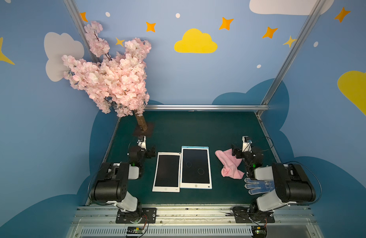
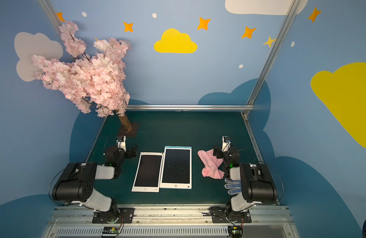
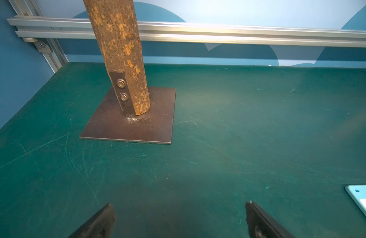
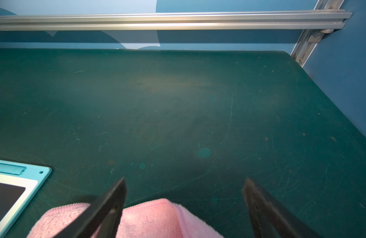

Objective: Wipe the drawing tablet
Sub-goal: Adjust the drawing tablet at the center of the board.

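Two drawing tablets lie side by side mid-table in both top views. The larger is blue-framed (image 1: 196,167) (image 2: 176,167) and its dark screen carries faint drawn circles. The smaller is white-framed (image 1: 167,172) (image 2: 148,172). A crumpled pink cloth (image 1: 229,163) (image 2: 211,164) lies right of them. My right gripper (image 1: 236,153) (image 4: 185,181) hovers open over the cloth's (image 4: 157,218) far edge and holds nothing. The blue tablet's corner (image 4: 23,179) shows beside it. My left gripper (image 1: 150,152) (image 3: 179,206) stands open and empty over bare mat, left of the white tablet.
An artificial pink blossom tree (image 1: 108,78) stands on a metal base plate (image 3: 153,127) at the back left, just beyond my left gripper. A white glove with blue dots (image 1: 258,186) lies under the right arm. Aluminium rails (image 1: 198,107) border the green mat.
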